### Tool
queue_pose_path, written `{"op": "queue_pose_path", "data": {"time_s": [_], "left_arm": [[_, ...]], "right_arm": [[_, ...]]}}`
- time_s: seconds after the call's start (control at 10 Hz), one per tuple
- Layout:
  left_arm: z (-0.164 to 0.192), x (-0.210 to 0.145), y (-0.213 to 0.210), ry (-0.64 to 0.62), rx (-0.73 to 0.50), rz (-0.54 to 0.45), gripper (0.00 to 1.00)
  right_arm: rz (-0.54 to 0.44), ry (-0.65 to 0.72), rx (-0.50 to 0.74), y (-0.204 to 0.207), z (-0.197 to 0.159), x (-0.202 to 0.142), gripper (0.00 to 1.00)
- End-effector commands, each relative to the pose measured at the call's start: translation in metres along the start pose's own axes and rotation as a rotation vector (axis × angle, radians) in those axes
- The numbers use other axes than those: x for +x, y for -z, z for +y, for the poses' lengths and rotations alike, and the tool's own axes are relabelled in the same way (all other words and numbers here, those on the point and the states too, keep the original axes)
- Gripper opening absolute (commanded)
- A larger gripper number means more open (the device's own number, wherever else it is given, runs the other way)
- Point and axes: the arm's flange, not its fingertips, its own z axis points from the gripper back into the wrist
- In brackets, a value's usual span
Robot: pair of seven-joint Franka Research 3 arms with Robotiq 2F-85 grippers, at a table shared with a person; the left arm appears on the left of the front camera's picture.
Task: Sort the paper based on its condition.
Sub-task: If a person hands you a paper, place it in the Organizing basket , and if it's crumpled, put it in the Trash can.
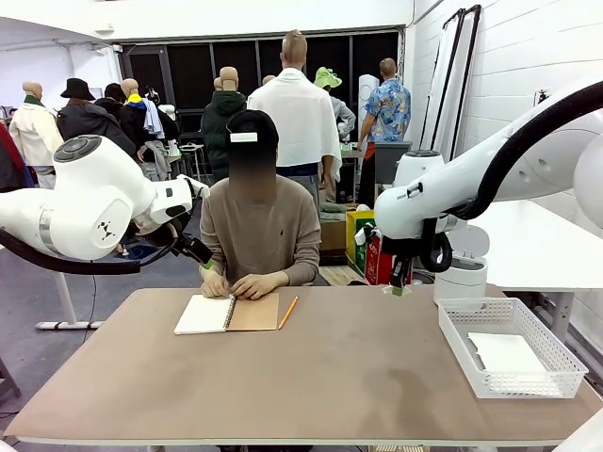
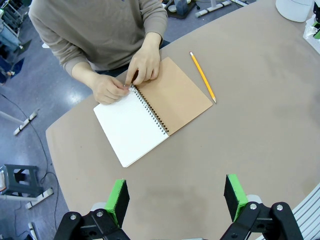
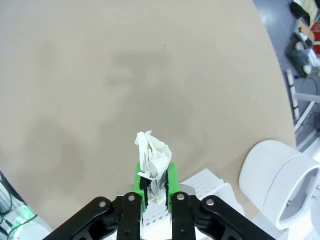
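Looks partway done, maybe near the middle; one flat sheet of paper (image 1: 506, 354) already lying in the white basket (image 1: 556, 363) on the robot's right side of the table (image 1: 349, 367); one crumpled paper ball (image 3: 152, 159) pinched in the right gripper (image 3: 155, 186), high over the table; not yet dropped anywhere; seems meant for the white bin (image 1: 465, 266) on the table by its far edge, near the basket, but only a guess.

More sheets likely to come; open notebook (image 2: 150, 112) in front of the person, with both of the person's hands (image 2: 131, 76) at the spiral, fingers on the top of the white page; looks like getting a page loose, though hard to be sure; yellow pencil (image 2: 202, 76) lying beside the brown cover, not touching it.

Right jaws nearly closed, squeezing the crumpled ball between the green pads (image 3: 141, 184), the crushed paper sticking up above them.

Left gripper (image 2: 176, 196) hanging above the table near the notebook; jaws wide apart; nothing between the green pads, nothing touched; waiting, by the look of it.
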Motion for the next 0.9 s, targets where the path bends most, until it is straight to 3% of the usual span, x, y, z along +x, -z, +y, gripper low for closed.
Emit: {"op": "queue_pose_path", "data": {"time_s": [0.0, 0.5, 0.8], "left_arm": [[0.001, 0.0, 0.0, 0.003, 0.0, 0.0, 1.0], [0.001, 0.0, 0.0, 0.003, 0.0, 0.0, 1.0], [0.001, 0.0, 0.0, 0.003, 0.0, 0.0, 1.0]], "right_arm": [[-0.015, 0.021, -0.057, -0.004, -0.011, 0.002, 0.19], [0.044, 0.118, -0.28, -0.03, -0.086, -0.006, 0.19], [0.056, 0.183, -0.325, -0.03, -0.13, -0.013, 0.19]]}}
